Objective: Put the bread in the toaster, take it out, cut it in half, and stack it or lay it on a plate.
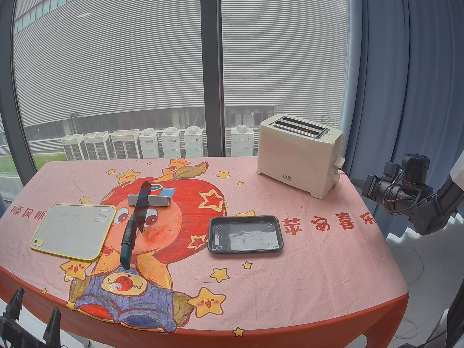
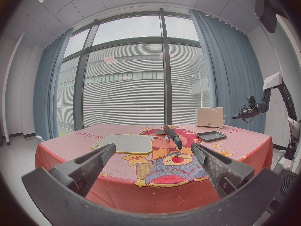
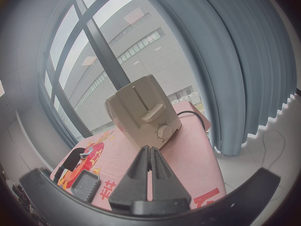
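Observation:
The cream toaster (image 1: 299,153) stands at the table's back right, and its two top slots are dark, so what they hold is hidden. In the right wrist view its side lever (image 3: 152,113) sits at the low end of its slot, above a dial (image 3: 164,131). My right gripper (image 3: 149,148) is shut and empty, hanging off the table's right edge and pointing at the toaster's lever side (image 1: 356,181). My left gripper (image 2: 153,146) is open and empty, low before the table's front left corner (image 1: 37,301). A dark rectangular plate (image 1: 245,234) lies mid-table.
A white, yellow-rimmed cutting board (image 1: 73,230) lies at the left. A knife (image 1: 131,228) with a teal handle leans on a small grey rest (image 1: 148,200) beside it. Blue curtains (image 1: 411,73) hang at the right, and the window is behind the table.

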Available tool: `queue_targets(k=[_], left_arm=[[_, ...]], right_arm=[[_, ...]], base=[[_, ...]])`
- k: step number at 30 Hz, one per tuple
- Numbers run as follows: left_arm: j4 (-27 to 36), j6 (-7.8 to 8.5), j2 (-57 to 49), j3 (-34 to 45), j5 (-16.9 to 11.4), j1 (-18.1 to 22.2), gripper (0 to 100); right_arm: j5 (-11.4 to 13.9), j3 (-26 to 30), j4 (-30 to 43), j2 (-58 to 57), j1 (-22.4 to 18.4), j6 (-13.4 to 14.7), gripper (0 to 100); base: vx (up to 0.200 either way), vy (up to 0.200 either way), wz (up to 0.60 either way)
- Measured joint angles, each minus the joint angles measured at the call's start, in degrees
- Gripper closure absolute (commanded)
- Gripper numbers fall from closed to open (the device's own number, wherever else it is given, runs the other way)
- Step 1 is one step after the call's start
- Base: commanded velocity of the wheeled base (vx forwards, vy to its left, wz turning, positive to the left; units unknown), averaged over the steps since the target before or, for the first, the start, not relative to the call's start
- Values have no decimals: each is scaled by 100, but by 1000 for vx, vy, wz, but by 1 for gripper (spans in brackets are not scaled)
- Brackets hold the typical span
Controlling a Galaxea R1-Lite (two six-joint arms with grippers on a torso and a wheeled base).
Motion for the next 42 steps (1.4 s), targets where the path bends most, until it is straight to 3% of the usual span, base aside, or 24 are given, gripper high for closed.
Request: queue_targets(k=[7, 42], left_arm=[[2, 0, 0, 0, 0, -5, 0], [0, 0, 0, 0, -11, 0, 0]], right_arm=[[-5, -216, 354, -5, -4, -2, 100], [-27, -872, 375, 434, 158, -57, 100]], base=[[0, 0, 0], [0, 0, 0]])
